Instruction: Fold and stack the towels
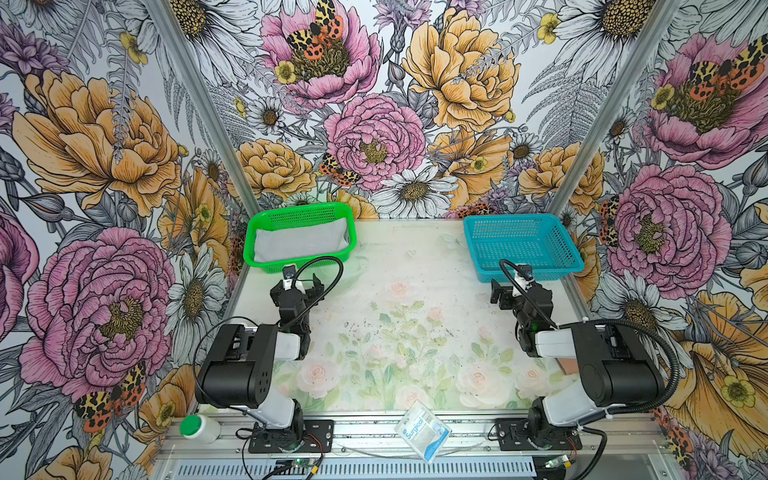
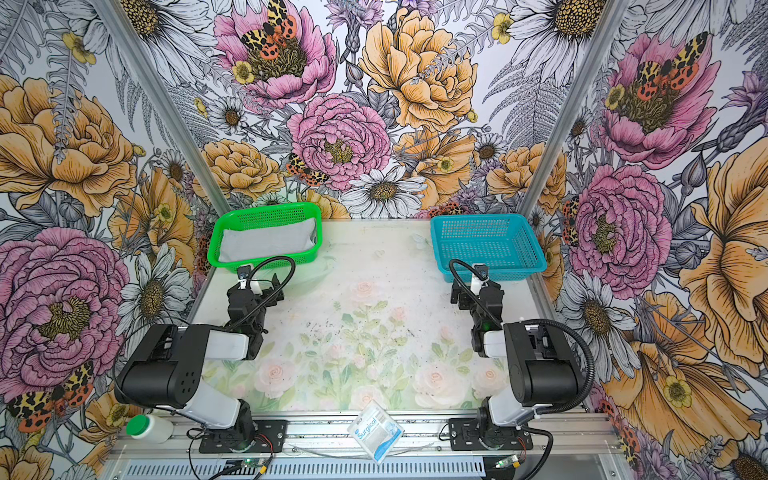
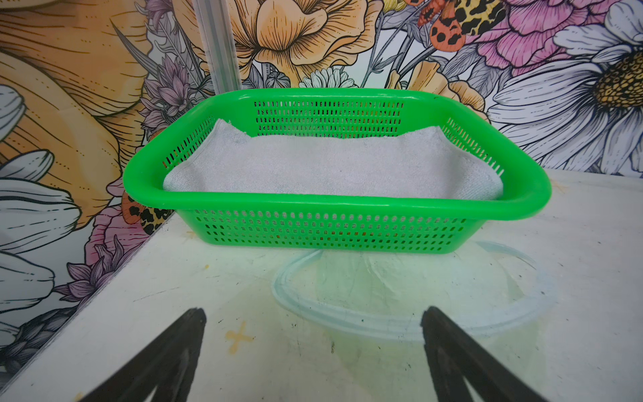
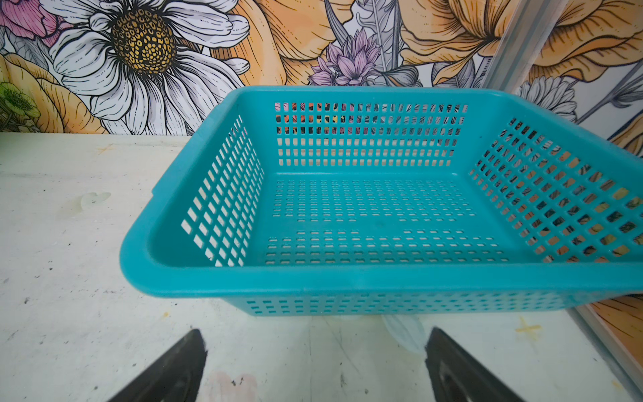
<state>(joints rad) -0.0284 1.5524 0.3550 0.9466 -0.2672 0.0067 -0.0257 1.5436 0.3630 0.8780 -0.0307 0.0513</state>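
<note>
- Both fingers [image 3: 181, 344] of the left gripper [image 3: 313, 313] stand wide apart with nothing between them, hovering over the table [image 3: 139, 313] just in front of the green basket [image 3: 334, 205].
- Equally spread and empty, the right gripper [image 4: 316, 334] faces the teal basket [image 4: 348, 282], which holds nothing.
- Inside the green basket lies the light grey towel [image 3: 330, 167], spread out, its far corners riding up the wall; no other towel shows.
- It looks light, soft and limp, so it will likely sag and drape once lifted.
- Best hold, I judge, is a pinch on a raised far corner, where cloth stands clear of the plastic.
- Well apart, on the front rail, sits the "Surgical" packet [image 1: 422, 432].
</note>
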